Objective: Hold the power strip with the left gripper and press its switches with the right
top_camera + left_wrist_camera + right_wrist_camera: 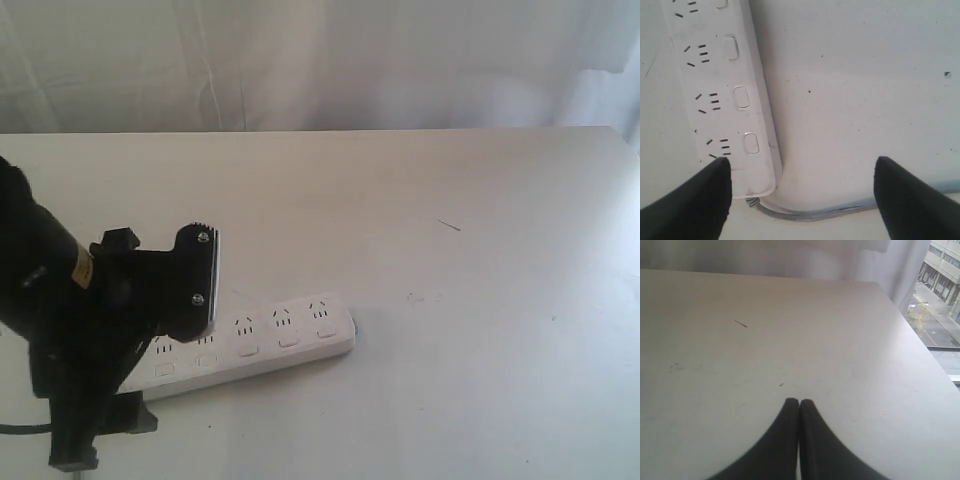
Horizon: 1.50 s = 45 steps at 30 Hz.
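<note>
The power strip (280,345) lies flat on the white table (450,330), long and white, its row of switches (288,341) along the near side. My left gripper (802,172) hangs open above the strip's cord end. One black fingertip (715,180) is over the strip's edge next to the last socket; the other fingertip (890,180) is over bare table, past the grey cord (805,212). In the exterior view its pale-padded finger (205,282) covers the strip's left part. My right gripper (799,402) is shut on nothing above bare table, far from the strip.
A thin dark scratch (449,225) marks the table right of the middle, also visible as a dark scratch (741,323) in the right wrist view. The table's far edge meets a pale curtain (320,60). A window (940,290) lies beyond the table's right corner.
</note>
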Tool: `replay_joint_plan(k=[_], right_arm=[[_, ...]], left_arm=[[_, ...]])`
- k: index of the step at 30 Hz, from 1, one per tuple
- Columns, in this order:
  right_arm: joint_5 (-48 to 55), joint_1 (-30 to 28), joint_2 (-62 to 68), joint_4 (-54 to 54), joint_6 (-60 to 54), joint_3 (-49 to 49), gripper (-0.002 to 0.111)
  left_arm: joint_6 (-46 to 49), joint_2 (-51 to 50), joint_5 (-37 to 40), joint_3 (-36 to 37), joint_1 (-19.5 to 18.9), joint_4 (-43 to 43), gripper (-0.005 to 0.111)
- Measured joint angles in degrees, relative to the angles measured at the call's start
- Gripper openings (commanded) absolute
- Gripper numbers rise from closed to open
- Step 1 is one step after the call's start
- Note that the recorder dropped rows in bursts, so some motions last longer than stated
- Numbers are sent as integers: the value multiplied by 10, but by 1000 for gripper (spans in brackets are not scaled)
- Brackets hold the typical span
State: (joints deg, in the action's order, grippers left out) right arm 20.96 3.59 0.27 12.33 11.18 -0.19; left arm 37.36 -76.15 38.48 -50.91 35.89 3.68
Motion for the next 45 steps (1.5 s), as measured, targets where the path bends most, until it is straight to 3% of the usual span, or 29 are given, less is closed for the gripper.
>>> replay_joint_plan(k=[5, 22, 26, 33, 38, 45], right_arm=[[0, 0, 0, 0, 0, 0, 0], [0, 0, 0, 0, 0, 0, 0], [0, 0, 0, 0, 0, 0, 0], [0, 0, 0, 0, 0, 0, 0], [0, 0, 0, 0, 0, 0, 0], [0, 0, 0, 0, 0, 0, 0]], left_arm=[[2, -43, -14, -17, 0, 16, 87], [2, -149, -75, -43, 0, 88, 86], [-8, -181, -74, -68, -23, 93, 86], [24, -209, -69, -71, -71, 16, 86], [80, -215, -69, -71, -71, -46, 86], [86, -231, -94, -75, -71, -47, 86]])
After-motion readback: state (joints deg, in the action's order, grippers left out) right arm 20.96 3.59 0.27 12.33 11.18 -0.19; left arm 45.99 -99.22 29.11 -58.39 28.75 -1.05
